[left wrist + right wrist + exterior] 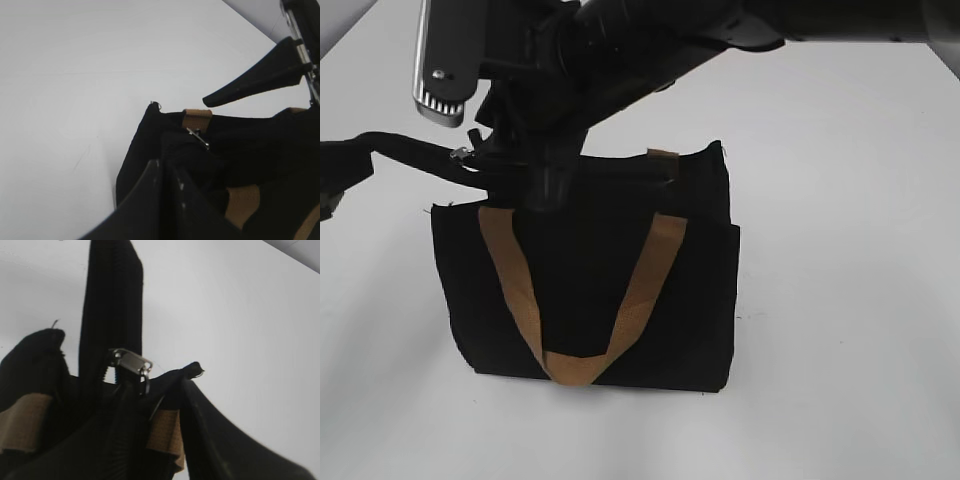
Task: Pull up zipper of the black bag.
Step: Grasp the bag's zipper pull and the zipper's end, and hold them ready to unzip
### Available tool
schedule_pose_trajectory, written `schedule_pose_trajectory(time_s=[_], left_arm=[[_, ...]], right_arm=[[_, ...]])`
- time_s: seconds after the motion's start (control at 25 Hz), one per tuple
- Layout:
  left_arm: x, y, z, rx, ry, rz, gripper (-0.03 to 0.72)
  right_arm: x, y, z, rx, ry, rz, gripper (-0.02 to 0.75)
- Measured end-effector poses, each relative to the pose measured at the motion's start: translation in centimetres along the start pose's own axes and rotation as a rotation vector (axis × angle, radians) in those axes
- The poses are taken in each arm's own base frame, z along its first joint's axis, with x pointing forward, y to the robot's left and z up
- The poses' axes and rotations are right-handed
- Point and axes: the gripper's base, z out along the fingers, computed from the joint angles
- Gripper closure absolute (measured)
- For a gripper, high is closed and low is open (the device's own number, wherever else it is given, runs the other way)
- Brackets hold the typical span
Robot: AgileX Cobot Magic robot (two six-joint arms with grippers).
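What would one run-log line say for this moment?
Job: zipping black bag | left pincer: shut on zipper end | right pincer: over bag, off silver pull tab

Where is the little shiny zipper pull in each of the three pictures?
Exterior view: the zipper pull is at upper left, by the black bag's top-left corner, beside the black strip running left.
Left wrist view: it glints near the middle, just right of a tan strap.
Right wrist view: it sits centre-left, at the foot of the upright black strip.
Shared landmark: the tan strap end next to the pull.
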Motion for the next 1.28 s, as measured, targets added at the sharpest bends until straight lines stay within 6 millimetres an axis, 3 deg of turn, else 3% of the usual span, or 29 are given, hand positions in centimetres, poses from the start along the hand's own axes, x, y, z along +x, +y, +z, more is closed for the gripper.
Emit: schedule_pose_trajectory(time_s=[0.76, 1.16, 1.28], left_arm=[[-0.1, 0.0, 0.0, 0.002, -0.013, 0.0, 0.685], [-0.1, 0.0, 0.0, 0.002, -0.013, 0.0, 0.685], [-0.1, 0.0, 0.0, 0.002, -0.013, 0.0, 0.685]], right_arm=[[0.4, 0.1, 0.8, 0.009, 0.007, 0.0, 0.494], [0.5, 0.9, 2.4, 0.007, 0.01, -0.028, 0.496], [0.3, 1.0, 2.4, 0.004, 0.007, -0.052, 0.565]])
